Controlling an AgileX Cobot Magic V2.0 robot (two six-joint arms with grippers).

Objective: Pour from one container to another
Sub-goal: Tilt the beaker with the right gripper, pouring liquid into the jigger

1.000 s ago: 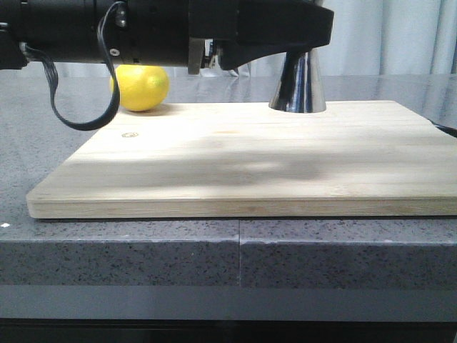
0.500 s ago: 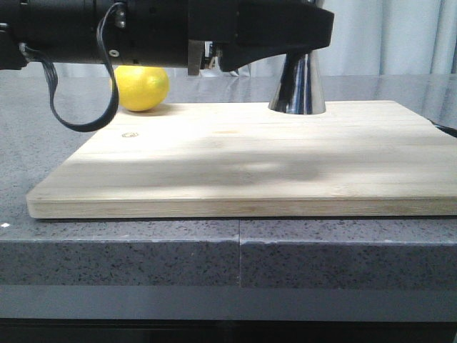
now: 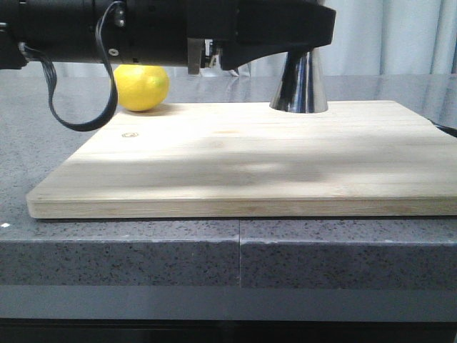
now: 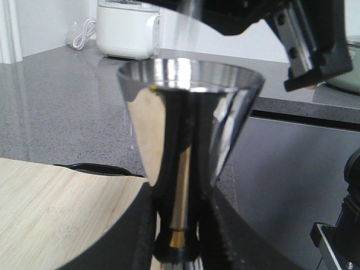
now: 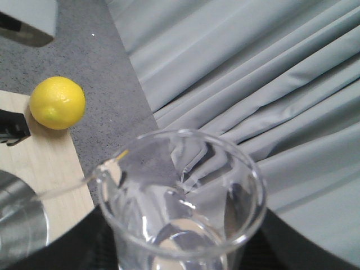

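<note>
The steel hourglass jigger is held in the air above the wooden board. My left gripper reaches in from the left and is shut on its narrow waist. In the left wrist view the black fingers clamp the jigger at its gold band, under my left gripper. The clear glass beaker is held in my right gripper, tilted, with its pouring lip toward the jigger's rim. The right gripper's black body hangs above the jigger's mouth.
A yellow lemon lies on the counter just behind the board's left far corner, also seen as the lemon from the right wrist. A white appliance stands on the grey counter. Grey curtains hang behind.
The left arm and the jigger have crept a few pixels to the right. Nothing else has moved but my right gripper with the beaker, which has shifted and turned a little.
</note>
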